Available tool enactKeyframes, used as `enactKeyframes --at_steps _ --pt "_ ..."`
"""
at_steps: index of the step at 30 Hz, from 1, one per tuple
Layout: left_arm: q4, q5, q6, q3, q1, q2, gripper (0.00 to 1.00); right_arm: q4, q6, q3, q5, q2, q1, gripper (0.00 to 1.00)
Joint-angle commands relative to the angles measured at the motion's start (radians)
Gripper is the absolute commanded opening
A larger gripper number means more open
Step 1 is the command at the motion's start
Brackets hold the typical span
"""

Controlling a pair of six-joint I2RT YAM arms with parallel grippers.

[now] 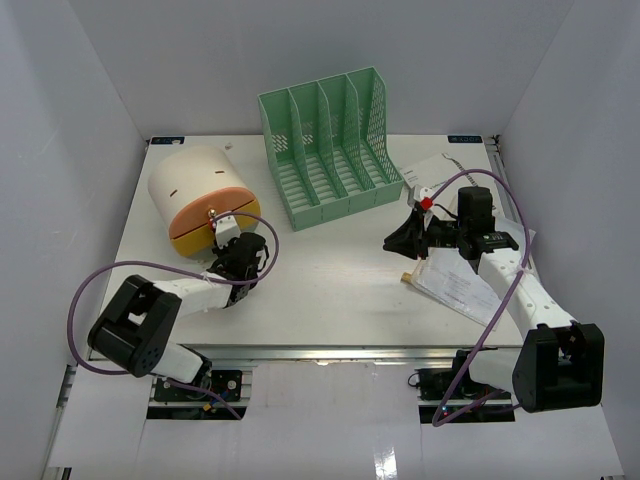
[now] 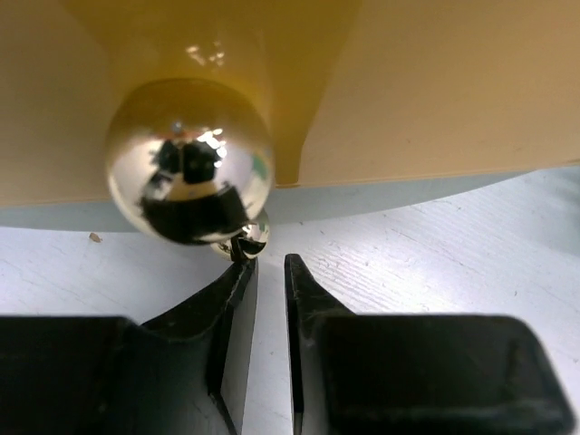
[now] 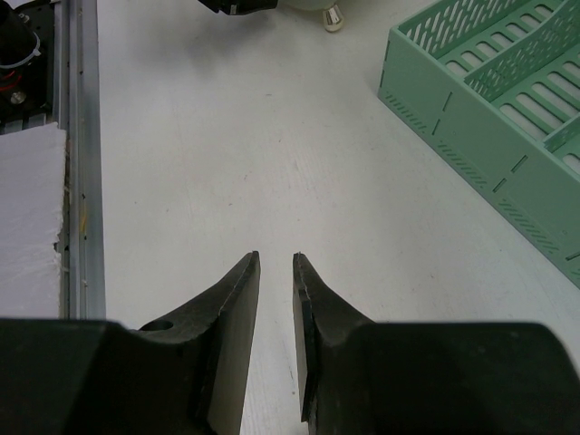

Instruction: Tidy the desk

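The desk (image 1: 330, 270) is a white tabletop inside white walls. A round cream object with orange and yellow drawer fronts stands upright at the left. My left gripper (image 1: 230, 240) is right at its front, jaws nearly together with nothing between. In the left wrist view its tips (image 2: 269, 260) are just below a shiny gold ball knob (image 2: 188, 163), and the left fingertip touches a smaller gold knob (image 2: 246, 237). My right gripper (image 1: 392, 243) points left over bare desk, slightly open and empty (image 3: 275, 256). A stack of printed papers (image 1: 455, 285) lies under the right arm.
A green mesh file rack (image 1: 325, 150) stands at the back centre, and its corner shows in the right wrist view (image 3: 489, 100). More white paper (image 1: 432, 172) lies right of it. The metal rail (image 1: 330, 352) runs along the front edge.
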Motion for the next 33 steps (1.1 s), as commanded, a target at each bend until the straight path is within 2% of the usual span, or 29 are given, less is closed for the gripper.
enactKeyframes --at_steps 1,4,9,11,13,15,17,19,25,29,33 --pt "0.027 -0.05 -0.04 0.012 0.005 -0.025 0.2 0.018 0.006 -0.005 -0.033 -0.003 -0.008 0.28" --pt "0.028 -0.038 -0.046 -0.009 0.003 -0.044 0.12 0.019 0.006 -0.004 -0.035 -0.002 -0.008 0.28" --pt "0.011 -0.045 -0.074 -0.029 -0.052 -0.09 0.09 0.018 0.006 -0.004 -0.035 0.0 -0.008 0.28" --pt "-0.009 -0.062 -0.09 -0.026 -0.09 -0.093 0.11 0.019 0.006 -0.004 -0.035 0.0 -0.008 0.28" --pt "-0.038 -0.088 -0.115 -0.016 -0.102 -0.082 0.31 0.019 0.006 -0.004 -0.036 0.0 -0.008 0.28" --pt "-0.083 -0.124 -0.137 0.004 -0.105 -0.067 0.57 0.018 0.008 -0.004 -0.036 0.0 -0.008 0.28" --pt "-0.113 -0.163 -0.149 0.022 -0.105 -0.035 0.68 0.018 0.008 -0.004 -0.036 0.0 -0.009 0.28" --pt "-0.147 -0.213 -0.159 0.049 -0.105 -0.008 0.75 0.019 0.008 -0.004 -0.038 -0.002 -0.009 0.28" --pt "-0.214 -0.282 -0.211 0.129 -0.105 0.059 0.77 0.018 0.008 -0.005 -0.039 0.007 -0.011 0.28" --pt "-0.222 -0.327 -0.141 0.183 -0.102 0.108 0.77 0.019 0.008 -0.005 -0.036 0.012 -0.011 0.28" --pt "-0.223 -0.297 -0.128 0.214 -0.07 0.138 0.73 0.018 0.008 -0.005 -0.035 0.014 -0.015 0.28"
